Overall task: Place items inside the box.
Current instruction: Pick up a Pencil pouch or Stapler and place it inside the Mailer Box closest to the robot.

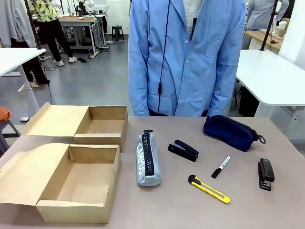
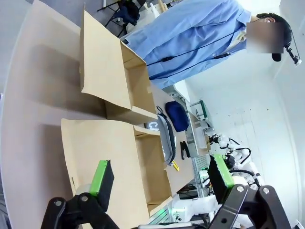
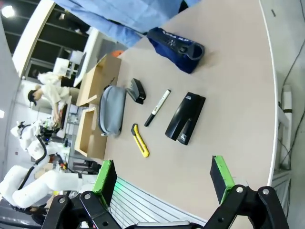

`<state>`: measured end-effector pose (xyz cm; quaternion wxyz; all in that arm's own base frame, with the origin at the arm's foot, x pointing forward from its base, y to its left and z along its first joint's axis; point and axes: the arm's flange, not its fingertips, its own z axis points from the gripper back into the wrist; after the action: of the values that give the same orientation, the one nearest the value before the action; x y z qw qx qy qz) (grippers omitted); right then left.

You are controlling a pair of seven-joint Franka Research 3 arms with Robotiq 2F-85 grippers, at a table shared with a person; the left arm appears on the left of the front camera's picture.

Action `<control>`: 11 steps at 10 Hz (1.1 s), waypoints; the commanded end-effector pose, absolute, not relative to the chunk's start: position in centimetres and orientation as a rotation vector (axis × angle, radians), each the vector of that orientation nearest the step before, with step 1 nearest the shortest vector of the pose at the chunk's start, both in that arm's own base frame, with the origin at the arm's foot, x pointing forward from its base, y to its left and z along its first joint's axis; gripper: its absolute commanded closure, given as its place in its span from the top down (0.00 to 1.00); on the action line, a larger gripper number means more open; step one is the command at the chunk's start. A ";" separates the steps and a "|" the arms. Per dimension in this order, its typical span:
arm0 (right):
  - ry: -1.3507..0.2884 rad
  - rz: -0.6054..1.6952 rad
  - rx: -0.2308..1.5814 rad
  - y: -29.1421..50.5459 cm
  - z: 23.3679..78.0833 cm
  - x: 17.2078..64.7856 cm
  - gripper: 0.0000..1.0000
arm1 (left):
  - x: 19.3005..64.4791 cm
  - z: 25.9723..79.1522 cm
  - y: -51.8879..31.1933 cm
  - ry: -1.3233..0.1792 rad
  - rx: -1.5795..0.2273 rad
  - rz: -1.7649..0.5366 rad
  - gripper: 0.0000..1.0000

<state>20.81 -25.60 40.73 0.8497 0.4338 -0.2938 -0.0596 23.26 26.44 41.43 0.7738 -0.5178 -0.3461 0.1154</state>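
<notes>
I log this as a lab workshop: bare grey floor [image 1: 95, 81], a white counter [image 1: 271, 78] alongside, an equipment-cluttered counter [image 1: 81, 20] behind, and a person's blue lab coat [image 1: 186, 62].

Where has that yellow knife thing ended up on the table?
In the front view, the yellow-and-black utility knife lies flat on the table, right of the middle and towards the robot's edge. It is right of the grey pencil case and nearer the robot than the black marker.

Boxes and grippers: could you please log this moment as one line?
near box: empty; far box: empty; left gripper: open; right gripper: open; pencil case: on table
</notes>
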 end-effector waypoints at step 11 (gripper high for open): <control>-0.543 -0.174 0.817 -27.0 39.6 16.6 1.00 | 23.3 41.3 26.1 -0.772 -1.123 0.239 1.00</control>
<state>19.44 -24.77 41.21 0.8890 0.3894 -0.2360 -0.0472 23.19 26.10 41.33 0.7769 -0.5140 -0.3435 0.1188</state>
